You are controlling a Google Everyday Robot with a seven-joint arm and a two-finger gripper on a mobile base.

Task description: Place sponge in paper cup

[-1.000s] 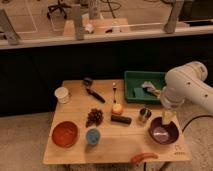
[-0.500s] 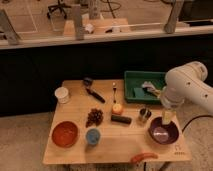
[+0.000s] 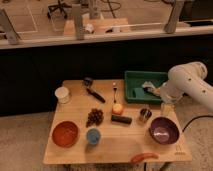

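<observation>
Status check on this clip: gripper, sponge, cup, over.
Gripper open, over green tray. Sponge lying in tray, not held. Paper cup at far table edge; fork between.

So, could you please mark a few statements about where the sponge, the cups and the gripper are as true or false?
1. The sponge is already in the paper cup. False: it lies in the green tray.
2. The gripper is at the green tray, close to the sponge. True.
3. The paper cup stands beside the purple bowl. False: it is across the table from it.
4. The blue cup stands next to the orange bowl. True.
</observation>
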